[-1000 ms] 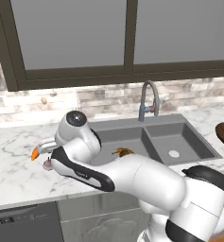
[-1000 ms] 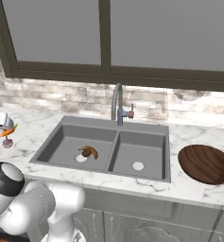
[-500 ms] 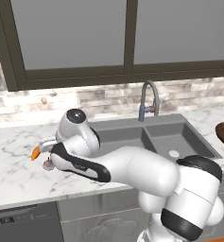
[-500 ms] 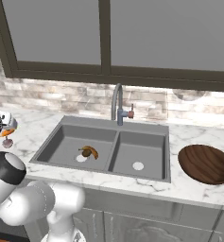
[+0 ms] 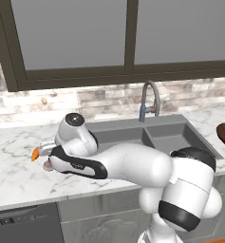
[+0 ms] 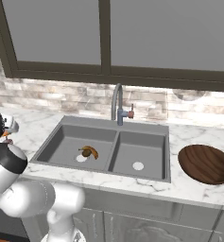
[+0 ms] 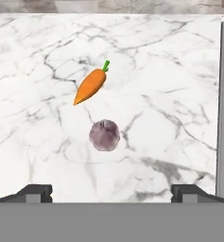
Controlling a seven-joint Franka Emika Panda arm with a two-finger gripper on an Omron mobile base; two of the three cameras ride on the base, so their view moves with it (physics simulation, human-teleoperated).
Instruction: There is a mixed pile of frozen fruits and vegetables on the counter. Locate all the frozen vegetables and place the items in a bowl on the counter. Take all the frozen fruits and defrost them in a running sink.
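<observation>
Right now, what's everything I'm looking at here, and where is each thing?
Carrot: one, orange with green tip, lying on the counter left of the sink.
Bulb: one, pinkish-white, beside the carrot, apart from it.
Banana: one, brownish-yellow, in the sink's left basin by the drain.
Bowl: one, dark reddish-brown, on the counter right of the sink.
Sink: one, dark grey, two basins.
Tap: one, grey, behind the sink.
Counter: white, grey-veined.
End effector: one, open, above the bulb.

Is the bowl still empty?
Yes, as far as visible: the bowl shows bare wood inside, and the carrot and bulb lie on the counter.
</observation>
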